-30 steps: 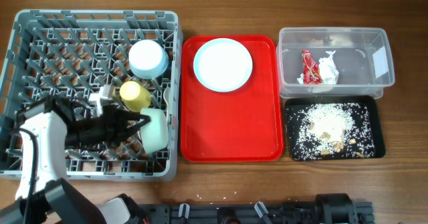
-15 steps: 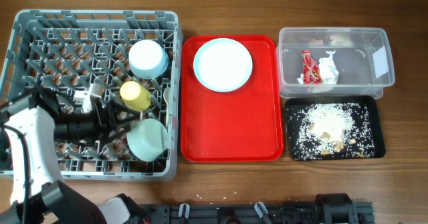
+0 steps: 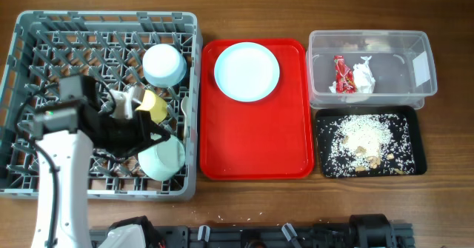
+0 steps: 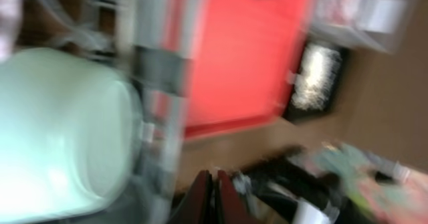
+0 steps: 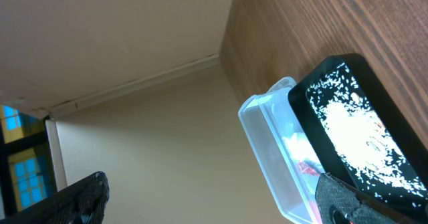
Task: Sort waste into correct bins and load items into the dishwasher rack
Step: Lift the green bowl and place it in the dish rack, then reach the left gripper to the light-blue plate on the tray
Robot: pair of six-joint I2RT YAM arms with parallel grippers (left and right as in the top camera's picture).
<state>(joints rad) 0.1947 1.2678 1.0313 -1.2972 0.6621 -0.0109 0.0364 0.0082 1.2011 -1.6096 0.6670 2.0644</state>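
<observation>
The grey dishwasher rack [image 3: 44,26] stands at the left. It holds a pale blue bowl [image 3: 164,64], a yellow cup [image 3: 154,104], a white utensil [image 3: 124,102] and a pale green bowl [image 3: 164,158] near its front right corner. My left gripper [image 3: 152,137] hovers in the rack just above that pale green bowl [image 4: 60,130]; in the blurred left wrist view its fingers [image 4: 215,196] are together and empty. The pale blue plate [image 3: 246,71] lies on the red tray [image 3: 252,137]. My right gripper [image 5: 214,204] is open and empty, and out of the overhead view.
The clear tub [image 3: 368,35] at back right holds the red wrapper [image 3: 341,75] and white napkin [image 3: 364,76]. The black tray [image 3: 416,141] in front of it holds rice scraps [image 3: 363,137]. Both show in the right wrist view: the tub [image 5: 267,144] and the black tray [image 5: 348,117].
The pale green bowl, on its side at my left gripper's fingers a second ago, now rests in the rack. My left wrist has turned in place over the rack.
</observation>
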